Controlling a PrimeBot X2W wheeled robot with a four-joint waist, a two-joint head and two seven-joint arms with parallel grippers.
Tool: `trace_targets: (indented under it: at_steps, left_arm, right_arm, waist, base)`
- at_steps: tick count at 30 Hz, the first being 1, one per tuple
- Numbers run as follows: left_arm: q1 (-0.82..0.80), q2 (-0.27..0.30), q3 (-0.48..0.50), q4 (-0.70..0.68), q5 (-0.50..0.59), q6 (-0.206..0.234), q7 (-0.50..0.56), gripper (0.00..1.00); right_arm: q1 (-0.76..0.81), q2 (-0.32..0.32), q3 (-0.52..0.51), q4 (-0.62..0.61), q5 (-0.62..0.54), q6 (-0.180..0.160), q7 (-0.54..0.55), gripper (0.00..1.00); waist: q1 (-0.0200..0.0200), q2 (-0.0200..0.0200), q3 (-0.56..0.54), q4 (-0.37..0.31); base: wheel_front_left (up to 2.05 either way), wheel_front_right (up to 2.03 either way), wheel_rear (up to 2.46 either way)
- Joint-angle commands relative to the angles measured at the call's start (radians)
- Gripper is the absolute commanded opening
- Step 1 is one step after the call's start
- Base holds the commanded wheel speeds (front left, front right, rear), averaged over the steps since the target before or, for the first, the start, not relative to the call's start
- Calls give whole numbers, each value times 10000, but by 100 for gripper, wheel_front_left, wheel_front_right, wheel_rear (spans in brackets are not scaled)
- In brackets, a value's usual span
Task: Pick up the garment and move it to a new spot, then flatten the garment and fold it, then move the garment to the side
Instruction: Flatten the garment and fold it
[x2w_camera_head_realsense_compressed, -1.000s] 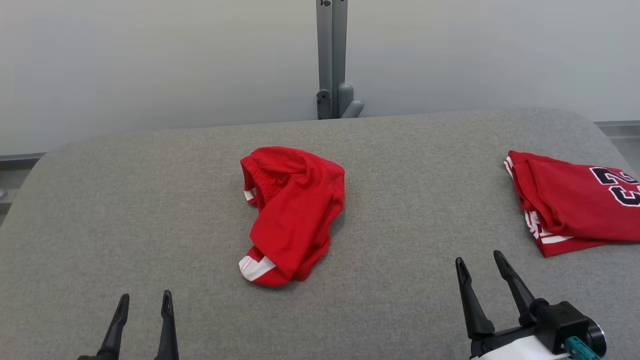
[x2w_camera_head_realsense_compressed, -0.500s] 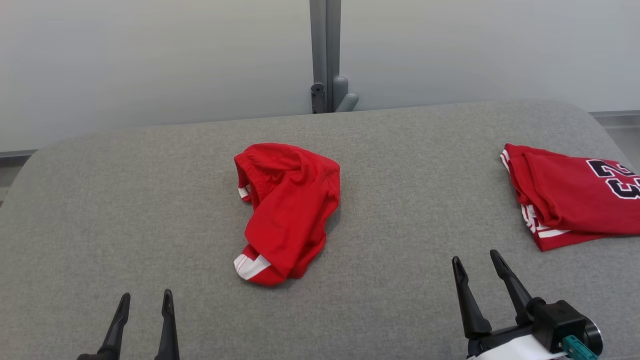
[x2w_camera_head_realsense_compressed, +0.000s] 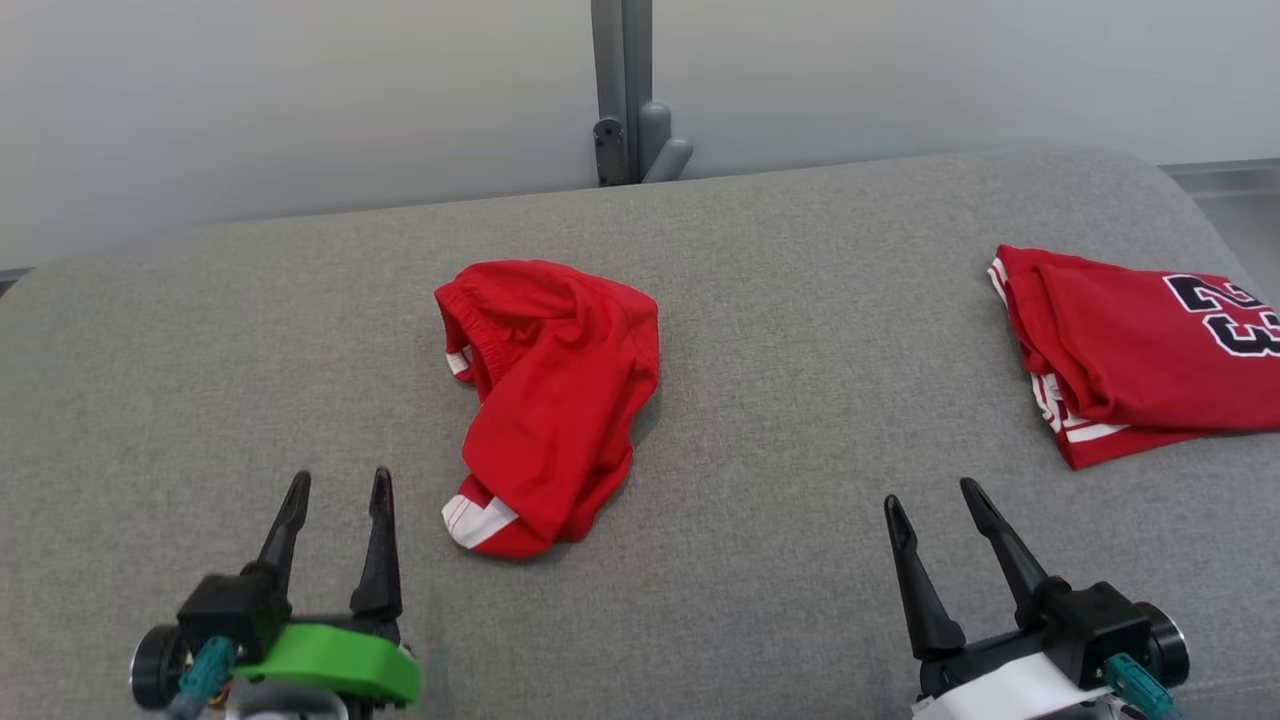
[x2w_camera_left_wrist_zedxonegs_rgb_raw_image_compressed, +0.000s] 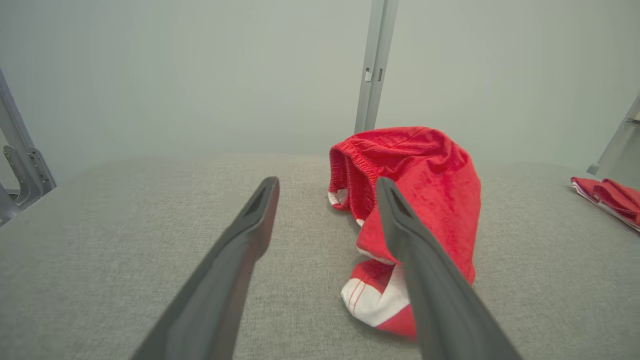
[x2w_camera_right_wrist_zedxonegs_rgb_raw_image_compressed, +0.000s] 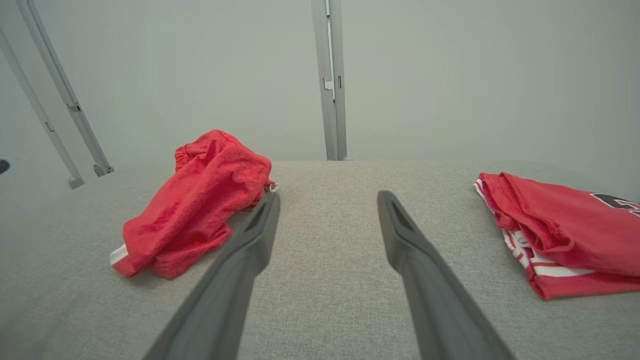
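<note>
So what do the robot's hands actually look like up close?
Each is a pincer of two long, dark, tapering fingers, grooved near the tips, rising from a black block with a round black knob and a teal plug. The left gripper has a bright green plate, the right gripper a white shell.

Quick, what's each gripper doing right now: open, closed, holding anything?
Left gripper: open, holding nothing, beside the crumpled red garment.
Right gripper: open, holding nothing.
</note>
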Motion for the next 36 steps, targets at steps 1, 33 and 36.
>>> trace_targets:
  at_steps: [1,33,36]
  left_arm:
    - [-427,2,-62,196,-85,-45,-40,100]
    - [-7394,1608,-2070,5114,-7254,-51,4279,100]
    - [-7541,1685,-2236,5028,-7388,-51,4156,100]
  right_arm:
    - [-130,-23,13,24,-85,-16,-7,100]
    - [-1375,-23,360,-523,-498,-16,-7,100]
    - [-1369,-21,408,-525,-432,-16,-7,100]
  waist:
    - [0,-1,161,-108]
    - [0,-1,2861,-1348]
    - [0,-1,2877,-1497]
  base:
    - [0,0,0]
    - [0,0,0]
    - [0,0,0]
